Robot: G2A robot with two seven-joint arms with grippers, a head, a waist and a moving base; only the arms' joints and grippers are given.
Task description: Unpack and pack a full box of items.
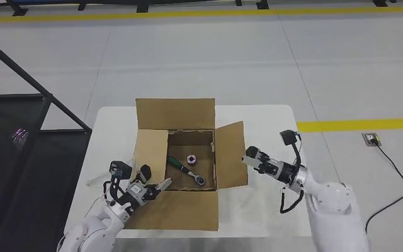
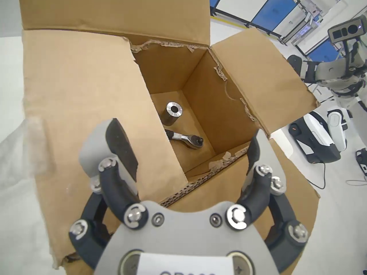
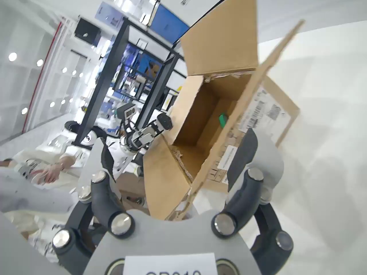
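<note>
Cardboard box [image 1: 176, 113] sits mid-tabletop [image 1: 271, 120] with its flaps open. Inside lie a green-handled ratchet [image 1: 186, 170] and a steel socket [image 1: 191, 159], both probably heavy, stiff and slick.

In the left wrist view, the left gripper [image 2: 186, 133] hovers above the flaps, jaws released. The ratchet's handle looks the best hold, though a flap half hides it.

In the right wrist view, the right gripper [image 3: 175, 141], jaws spread and empty, faces a raised side flap that bars its reach.

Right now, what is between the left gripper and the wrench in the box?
A folded-out cardboard flap lies between the left gripper and the wrench, as the left wrist view shows.
</note>
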